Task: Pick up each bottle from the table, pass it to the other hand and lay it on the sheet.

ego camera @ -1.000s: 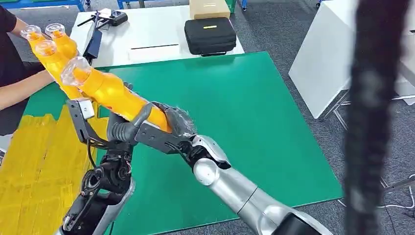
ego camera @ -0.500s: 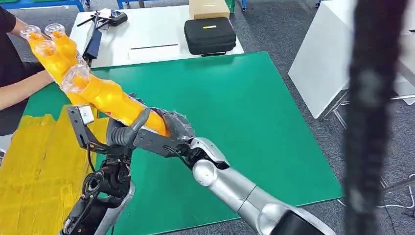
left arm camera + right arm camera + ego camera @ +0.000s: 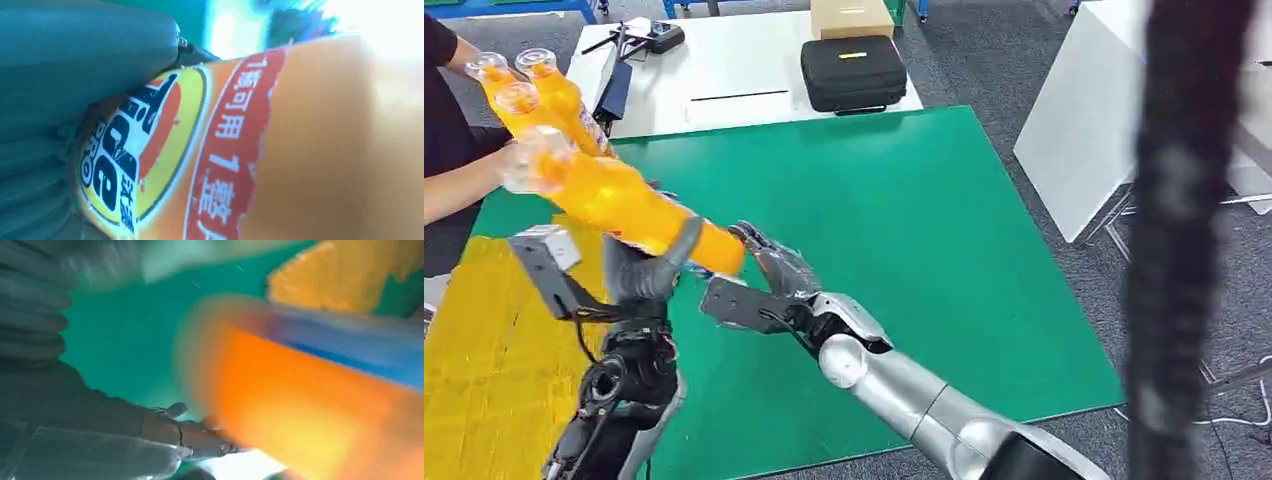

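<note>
An orange detergent bottle (image 3: 614, 205) slants over the left part of the green table (image 3: 924, 230), cap end up and to the left. My left hand (image 3: 649, 272) grips its lower body; the left wrist view is close on the bottle's label (image 3: 165, 150) against the grey thumb (image 3: 75, 65). My right hand (image 3: 762, 285) hovers just right of the bottle's base, fingers spread and holding nothing. The right wrist view has the bottle (image 3: 300, 405) blurred beside that hand (image 3: 165, 432). The yellow sheet (image 3: 484, 350) lies under my left arm. Three more orange bottles (image 3: 534, 90) stand at the far left.
A person's arm (image 3: 459, 185) reaches in at the left edge by the standing bottles. Behind the green table a white table (image 3: 724, 70) carries a black case (image 3: 854, 72) and a cardboard box (image 3: 852, 15). A blurred dark pole (image 3: 1184, 250) crosses the right side.
My right hand has let go of the bottle and opened its fingers. My left hand has carried the bottle to the left, towards the yellow sheet.
</note>
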`<control>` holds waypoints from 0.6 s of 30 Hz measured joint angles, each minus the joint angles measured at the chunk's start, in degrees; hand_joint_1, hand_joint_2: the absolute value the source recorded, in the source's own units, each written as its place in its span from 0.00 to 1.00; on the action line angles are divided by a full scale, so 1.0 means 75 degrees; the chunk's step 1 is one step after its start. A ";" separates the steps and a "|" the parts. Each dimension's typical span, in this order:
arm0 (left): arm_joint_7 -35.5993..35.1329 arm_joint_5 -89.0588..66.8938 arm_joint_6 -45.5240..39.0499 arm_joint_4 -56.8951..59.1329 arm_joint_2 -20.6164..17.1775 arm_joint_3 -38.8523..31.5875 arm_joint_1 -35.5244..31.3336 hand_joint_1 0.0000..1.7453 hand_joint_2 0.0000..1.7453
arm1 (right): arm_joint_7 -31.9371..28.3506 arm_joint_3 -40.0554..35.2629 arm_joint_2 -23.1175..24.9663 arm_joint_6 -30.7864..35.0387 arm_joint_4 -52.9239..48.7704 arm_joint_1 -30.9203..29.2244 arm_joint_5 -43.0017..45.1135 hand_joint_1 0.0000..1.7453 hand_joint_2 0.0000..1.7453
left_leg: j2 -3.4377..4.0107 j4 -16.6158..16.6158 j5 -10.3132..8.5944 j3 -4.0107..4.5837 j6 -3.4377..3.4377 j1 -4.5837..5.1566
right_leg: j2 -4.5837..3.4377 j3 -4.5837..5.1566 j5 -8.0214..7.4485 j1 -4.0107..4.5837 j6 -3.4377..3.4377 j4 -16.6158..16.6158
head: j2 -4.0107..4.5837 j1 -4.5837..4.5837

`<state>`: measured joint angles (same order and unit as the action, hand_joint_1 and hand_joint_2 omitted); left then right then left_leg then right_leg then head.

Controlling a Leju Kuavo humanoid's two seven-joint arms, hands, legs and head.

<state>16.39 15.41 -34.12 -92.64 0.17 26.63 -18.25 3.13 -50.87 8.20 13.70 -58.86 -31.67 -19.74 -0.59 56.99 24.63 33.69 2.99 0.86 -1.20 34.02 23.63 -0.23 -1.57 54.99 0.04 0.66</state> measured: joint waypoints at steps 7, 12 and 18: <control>-0.0738 -0.3976 -0.0005 -0.0252 -0.0720 -0.1532 0.0123 1.00 1.00 | -0.0222 0.1077 -0.0336 0.0376 -0.0715 0.0776 0.0283 0.00 0.00 | -0.0001 -0.0002 -0.0001 -0.0001 -0.0002 -0.0001 | 0.0001 0.0003 0.0002 -0.0001 0.0003 0.0005 | 0.0000 0.0003; -0.1417 -0.4639 0.0393 0.0422 -0.0941 -0.2007 0.0225 1.00 1.00 | -0.0522 0.1805 -0.0461 0.0458 -0.1499 0.1117 0.0674 0.00 0.00 | -0.0002 -0.0001 -0.0009 -0.0001 -0.0005 0.0002 | 0.0001 0.0001 0.0001 -0.0004 0.0002 0.0005 | 0.0000 -0.0003; -0.1979 -0.6515 0.0258 0.1838 -0.1128 -0.2019 0.0101 1.00 1.00 | -0.0727 0.2291 -0.0572 0.0475 -0.2492 0.1401 0.1059 0.00 0.00 | -0.0001 0.0000 -0.0009 0.0001 -0.0004 0.0004 | 0.0001 0.0004 0.0000 -0.0004 0.0001 0.0003 | 0.0000 -0.0003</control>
<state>1.55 -33.45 -32.18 -78.85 -8.29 11.49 -17.50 -2.32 -33.68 3.91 17.27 -77.55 -21.16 -11.80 -0.60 56.99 24.56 33.70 2.95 0.88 -1.19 34.05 23.63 -0.26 -1.56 55.02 0.04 0.63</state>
